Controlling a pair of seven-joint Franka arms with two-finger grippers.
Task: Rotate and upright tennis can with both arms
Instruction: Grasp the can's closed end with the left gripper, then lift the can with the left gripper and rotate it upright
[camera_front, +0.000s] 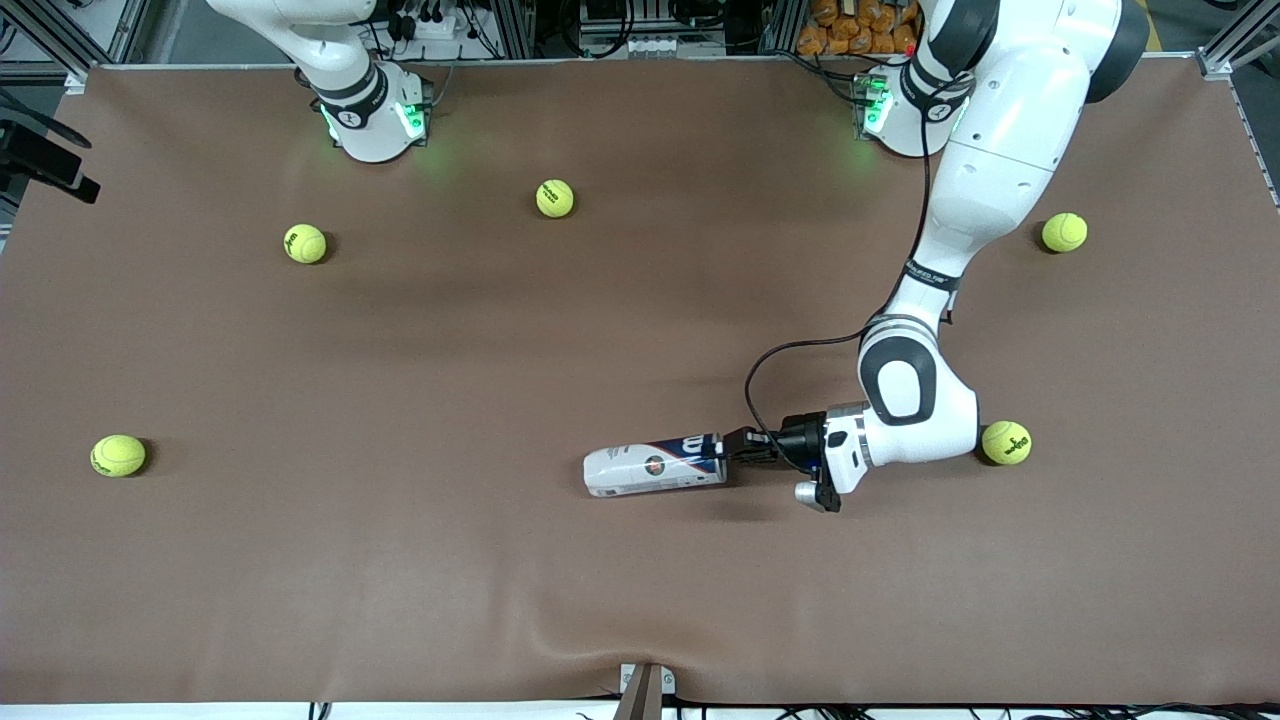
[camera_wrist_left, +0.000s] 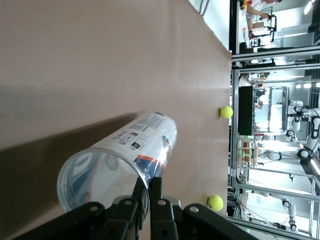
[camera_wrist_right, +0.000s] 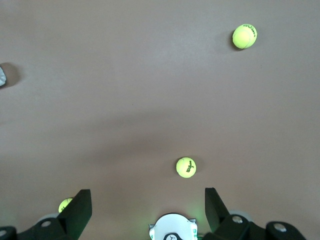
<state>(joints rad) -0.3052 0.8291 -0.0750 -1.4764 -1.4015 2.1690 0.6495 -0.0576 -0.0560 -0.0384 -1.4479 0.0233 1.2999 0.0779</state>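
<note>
The tennis can (camera_front: 655, 468) lies on its side on the brown table, nearer to the front camera than the table's middle. It has a white label with blue and red print, and its open mouth points toward the left arm's end. My left gripper (camera_front: 735, 452) is low at that mouth, shut on the can's rim. In the left wrist view the can (camera_wrist_left: 120, 160) fills the foreground and the left gripper (camera_wrist_left: 149, 192) pinches its wall, one finger inside and one outside. My right gripper (camera_wrist_right: 147, 207) waits open, high above the table near its own base (camera_wrist_right: 172, 227), holding nothing.
Several yellow-green tennis balls lie scattered: one (camera_front: 1006, 442) right beside the left arm's wrist, others (camera_front: 1064, 232) (camera_front: 555, 198) (camera_front: 305, 243) toward the robots' bases, one (camera_front: 118, 455) at the right arm's end. A black cable (camera_front: 770, 365) loops above the left gripper.
</note>
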